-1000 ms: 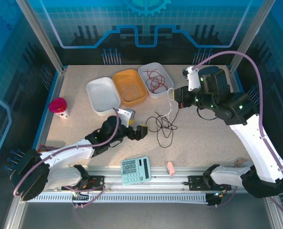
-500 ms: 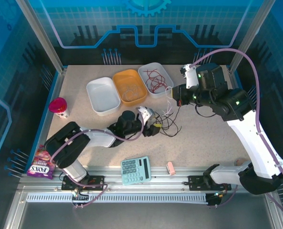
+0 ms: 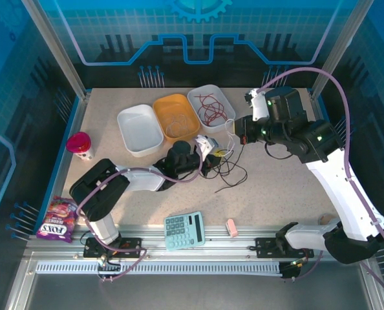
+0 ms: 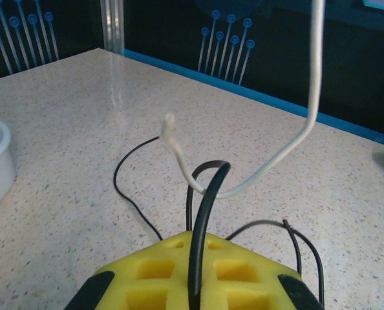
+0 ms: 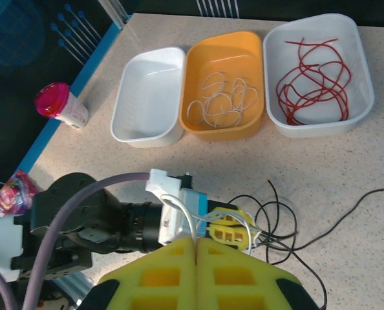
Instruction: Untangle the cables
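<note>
in the centre of the top view, the left gripper (image 3: 212, 155) has its yellow foam pads (image 4: 244, 278) pinching a thin black cable (image 4: 203, 219) from the loose black tangle (image 3: 226, 168) on the speckled table (image 3: 276, 187). just to its right, the right gripper (image 5: 195, 248), pads pressed together, pinches a thin whitish cable (image 4: 315, 77).

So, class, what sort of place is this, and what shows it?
Most likely a robotics lab test cell: a speckled table boxed in by metal posts and blue panels, two robot arms bolted to a rail at its near edge, and sorting trays beside loose cables.
</note>
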Controlling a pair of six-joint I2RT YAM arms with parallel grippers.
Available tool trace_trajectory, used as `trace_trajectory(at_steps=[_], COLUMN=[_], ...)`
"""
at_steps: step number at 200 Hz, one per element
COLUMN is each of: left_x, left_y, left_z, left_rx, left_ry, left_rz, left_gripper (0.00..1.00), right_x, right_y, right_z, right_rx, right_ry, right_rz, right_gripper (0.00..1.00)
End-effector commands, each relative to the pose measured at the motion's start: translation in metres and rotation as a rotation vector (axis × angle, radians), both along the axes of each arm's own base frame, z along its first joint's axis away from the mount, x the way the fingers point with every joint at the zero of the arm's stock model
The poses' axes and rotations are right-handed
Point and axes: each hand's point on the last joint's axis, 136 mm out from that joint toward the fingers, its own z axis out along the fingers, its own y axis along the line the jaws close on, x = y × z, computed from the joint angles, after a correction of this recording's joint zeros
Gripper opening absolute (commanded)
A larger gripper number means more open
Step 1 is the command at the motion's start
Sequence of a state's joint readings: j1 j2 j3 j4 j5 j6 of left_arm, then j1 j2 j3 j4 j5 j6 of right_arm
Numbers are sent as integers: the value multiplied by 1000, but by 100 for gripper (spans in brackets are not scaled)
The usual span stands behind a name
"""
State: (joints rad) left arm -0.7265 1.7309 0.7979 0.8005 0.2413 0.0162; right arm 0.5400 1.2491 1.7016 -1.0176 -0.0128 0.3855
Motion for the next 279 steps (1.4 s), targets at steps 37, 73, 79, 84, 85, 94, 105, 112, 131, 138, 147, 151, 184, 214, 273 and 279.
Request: trace_trajectory(at_steps=[37,73,79,84,85,94,105,112,131,138,147,151,184,214,273,279], left_x=[4,-7,-8,-9,-10,-11,-12,-12,-13,-13,-13,-14,-19,-24,-24,-24], left_y=[60,88,92,95,95,100,105,107,114,117,120,121,129,134,140,140], left_z=[-22,-40,-42,-42,-43,-44,-41,-39,-33,-30,-27,-25,-18,-21,-27,-27], left_rx=[-18,8,11,13,14,16,6,0,-14,-21,-25,-27,-19,-30,-67,-69], left_ry=[132,169,174,177,178,183,181,179,185,187,189,189,192,205,234,236], left_rz=[244,327,336,342,344,360,375,386,417,429,444,446,463,475,514,515], left_gripper=[0,0,0,0,0,0,0,0,0,0,0,0,0,0,2,2], right_x=[-5,-10,-11,-11,-11,-10,-7,-5,8,13,22,26,65,105,192,200], right_y=[-59,-96,-101,-104,-105,-106,-101,-96,-77,-70,-60,-55,-13,32,108,114], right_z=[-13,-14,-14,-13,-13,-12,-11,-11,-11,-11,-13,-14,-18,-18,-61,-65], right_rx=[-116,-170,-172,-169,-169,-159,-142,-129,-78,-60,-38,-29,0,-11,-96,-96], right_ry=[7,-2,-3,-7,-6,-10,-16,-16,-21,-19,-15,-12,-30,-73,-72,-66], right_rz=[-196,-314,-330,-342,-343,-347,-329,-310,-245,-221,-191,-177,-85,-7,61,67], right_gripper=[0,0,0,0,0,0,0,0,0,0,0,0,0,0,0,0])
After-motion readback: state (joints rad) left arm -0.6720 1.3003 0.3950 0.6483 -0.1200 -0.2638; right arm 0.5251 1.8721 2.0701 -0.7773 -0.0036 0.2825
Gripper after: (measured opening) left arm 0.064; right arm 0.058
